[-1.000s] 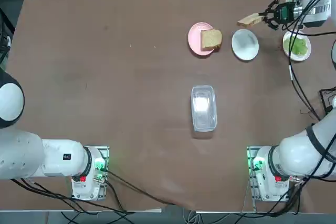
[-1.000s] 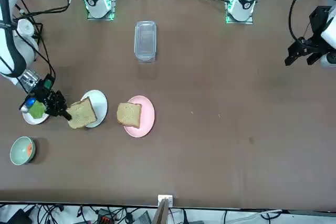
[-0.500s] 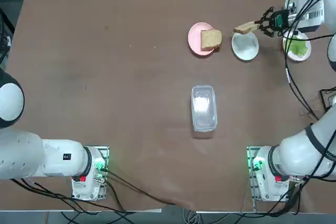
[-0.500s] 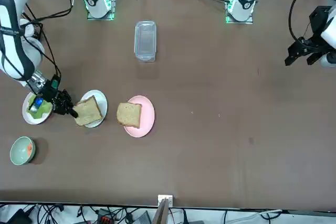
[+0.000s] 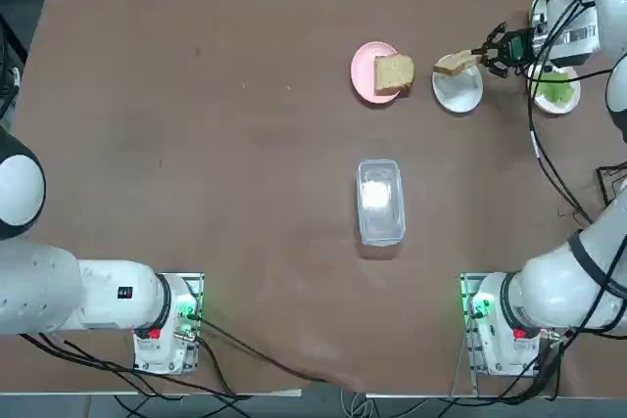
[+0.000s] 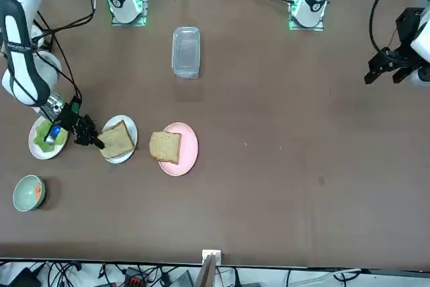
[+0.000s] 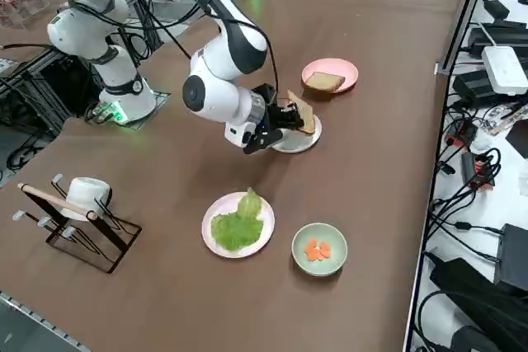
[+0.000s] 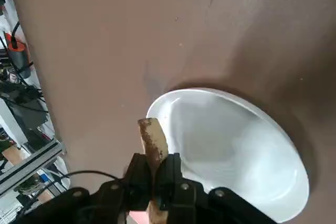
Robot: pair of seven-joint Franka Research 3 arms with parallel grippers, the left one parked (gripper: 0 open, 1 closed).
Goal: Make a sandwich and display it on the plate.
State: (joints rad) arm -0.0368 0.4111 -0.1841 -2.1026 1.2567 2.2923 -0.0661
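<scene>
My right gripper (image 5: 479,58) is shut on one edge of a tan bread slice (image 5: 453,65), held tilted over the far rim of the small white plate (image 5: 460,95). From the right side the slice (image 7: 302,112) slants above the plate (image 7: 290,144), with the gripper (image 7: 281,117) beside it. In the wrist view the slice (image 8: 153,139) stands edge-on between the fingers (image 8: 137,174), with the plate (image 8: 231,145) beyond. Whether slice and plate touch I cannot tell. A second slice (image 5: 394,72) lies on a pink plate (image 5: 364,72). No stacked sandwich is in view.
A plate of green lettuce (image 7: 238,224) and a small green bowl with red pieces (image 7: 319,249) sit to the right of the white plate. A clear lidded container (image 5: 380,201) lies mid-table. A mug on a rack (image 7: 78,204) stands near the right arm's base.
My right gripper has lowered the bread slice and moved it slightly sideways, so that it now hangs over the plate's rim. It stays shut throughout.
</scene>
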